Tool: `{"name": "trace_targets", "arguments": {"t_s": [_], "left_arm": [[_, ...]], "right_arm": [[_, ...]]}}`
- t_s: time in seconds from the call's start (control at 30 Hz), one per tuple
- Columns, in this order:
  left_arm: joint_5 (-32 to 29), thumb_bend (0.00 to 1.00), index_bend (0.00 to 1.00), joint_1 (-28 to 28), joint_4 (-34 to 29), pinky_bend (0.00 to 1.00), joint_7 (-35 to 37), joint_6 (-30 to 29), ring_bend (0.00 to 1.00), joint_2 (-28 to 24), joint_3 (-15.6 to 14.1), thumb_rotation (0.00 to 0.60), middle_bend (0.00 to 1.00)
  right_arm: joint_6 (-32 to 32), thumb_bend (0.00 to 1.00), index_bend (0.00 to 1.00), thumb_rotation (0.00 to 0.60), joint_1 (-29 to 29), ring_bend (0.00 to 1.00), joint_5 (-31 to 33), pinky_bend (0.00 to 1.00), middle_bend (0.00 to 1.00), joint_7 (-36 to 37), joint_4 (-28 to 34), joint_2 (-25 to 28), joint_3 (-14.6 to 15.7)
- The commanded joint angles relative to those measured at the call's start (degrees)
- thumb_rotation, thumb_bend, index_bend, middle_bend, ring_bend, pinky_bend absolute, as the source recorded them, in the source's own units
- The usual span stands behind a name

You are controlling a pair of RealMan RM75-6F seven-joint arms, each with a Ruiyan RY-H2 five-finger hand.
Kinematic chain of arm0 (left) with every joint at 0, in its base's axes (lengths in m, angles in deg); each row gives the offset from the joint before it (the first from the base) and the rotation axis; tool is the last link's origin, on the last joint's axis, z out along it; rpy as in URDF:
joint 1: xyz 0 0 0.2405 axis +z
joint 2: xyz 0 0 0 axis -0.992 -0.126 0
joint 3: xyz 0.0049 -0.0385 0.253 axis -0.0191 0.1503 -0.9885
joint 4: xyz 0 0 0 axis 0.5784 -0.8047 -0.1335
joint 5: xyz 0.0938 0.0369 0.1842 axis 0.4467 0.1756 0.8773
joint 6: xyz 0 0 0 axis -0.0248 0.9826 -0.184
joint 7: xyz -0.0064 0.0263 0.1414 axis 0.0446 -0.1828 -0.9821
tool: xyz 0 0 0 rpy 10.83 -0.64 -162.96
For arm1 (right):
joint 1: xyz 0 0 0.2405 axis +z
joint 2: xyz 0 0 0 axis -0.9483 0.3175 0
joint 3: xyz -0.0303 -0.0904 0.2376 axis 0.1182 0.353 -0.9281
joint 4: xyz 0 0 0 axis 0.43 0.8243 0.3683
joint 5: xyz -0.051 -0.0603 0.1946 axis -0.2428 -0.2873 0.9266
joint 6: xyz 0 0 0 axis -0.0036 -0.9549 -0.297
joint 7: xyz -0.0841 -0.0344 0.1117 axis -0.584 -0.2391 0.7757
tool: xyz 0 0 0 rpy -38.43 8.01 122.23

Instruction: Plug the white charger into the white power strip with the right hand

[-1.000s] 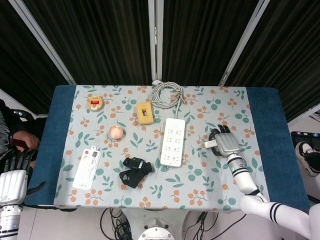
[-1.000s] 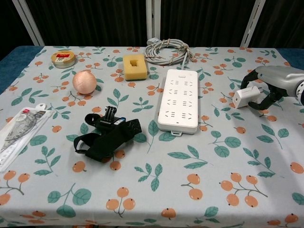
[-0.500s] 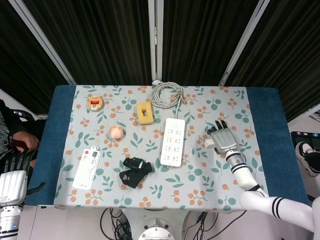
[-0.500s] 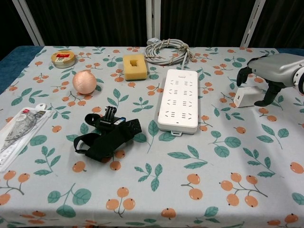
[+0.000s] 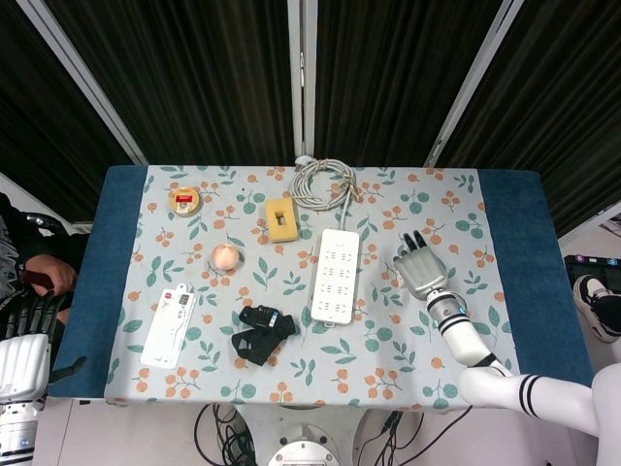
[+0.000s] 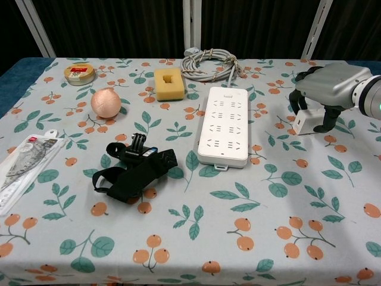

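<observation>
Probably light, rigid and slick, the white charger (image 6: 300, 121) wants pinching by its flat sides, where the right hand (image 6: 324, 89) curls around it.

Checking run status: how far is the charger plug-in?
Done: the right hand is over the charger, right of the strip. In hand: fingers curl down around the charger; whether they grip it is unclear. Left: lift it, carry it to the strip and push it in; no socket visibly holds a plug. The left hand sits idle off the table's edge.
</observation>
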Motion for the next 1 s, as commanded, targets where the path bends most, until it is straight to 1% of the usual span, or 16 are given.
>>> {"name": "trace_targets", "arguments": {"t_s": [0.03,0.1,0.17,0.3,0.4,0.43,0.5,0.7,0.83,1.0], "left_arm": [[0.1,0.00,0.09,0.1,0.1,0.00,0.2,-0.1,0.00,0.0,0.0,0.600,0.03],[0.1,0.00,0.09,0.1,0.2,0.00,0.3,-0.1,0.00,0.0,0.0,0.600,0.03],[0.1,0.00,0.09,0.2,0.2,0.00,0.4,-0.2,0.00,0.0,0.0,0.600,0.03],[0.1,0.00,0.09,0.3,0.1,0.00,0.5,-0.2,0.00,-0.1,0.0,0.600,0.03],[0.2,0.00,0.09,0.2,0.1,0.00,0.5,-0.1,0.00,-0.1,0.0,0.600,0.03],[0.3,0.00,0.09,0.2,0.1,0.00,0.5,-0.1,0.00,-0.1,0.0,0.600,0.03],[0.3,0.00,0.09,0.1,0.2,0.00,0.6,0.1,0.00,-0.1,0.0,0.600,0.03],[0.3,0.00,0.09,-0.1,0.2,0.00,0.6,0.3,0.00,-0.1,0.1,0.600,0.03],[0.3,0.00,0.09,-0.1,0.1,0.00,0.6,0.4,0.00,-0.1,0.1,0.600,0.03],[0.1,0.00,0.09,0.0,0.0,0.00,0.6,0.5,0.00,-0.1,0.0,0.600,0.03]], "right_arm": [[0.8,0.22,0.51,0.600,-0.1,0.06,-0.5,0.00,0.41,1.5,-0.6,-0.8,-0.2],[1.3,0.27,0.58,0.600,-0.5,0.11,-1.2,0.00,0.46,3.8,-1.1,-1.4,-0.7],[1.5,0.31,0.64,0.600,-1.2,0.16,-2.3,0.00,0.51,8.1,-1.3,-1.6,-1.8],[3.3,0.33,0.70,0.600,-3.8,0.21,-5.9,0.00,0.56,19.5,-1.2,-1.4,-4.2],[3.1,0.33,0.71,0.600,-5.5,0.21,-7.2,0.00,0.56,27.7,-1.4,-1.4,-5.5],[2.6,0.33,0.71,0.600,-6.2,0.21,-7.7,0.00,0.56,31.4,-1.7,-1.6,-6.0],[1.7,0.33,0.71,0.600,-7.1,0.21,-8.5,0.00,0.56,36.5,-2.8,-2.1,-6.4],[-0.6,0.33,0.70,0.600,-9.3,0.21,-12.4,0.00,0.56,52.6,-9.0,-5.8,-7.4],[-1.5,0.33,0.68,0.600,-9.8,0.20,-15.1,0.00,0.55,59.0,-12.8,-7.7,-7.3],[-1.5,0.33,0.64,0.600,-10.0,0.17,-18.0,0.00,0.51,63.3,-15.6,-9.0,-7.1]]}}
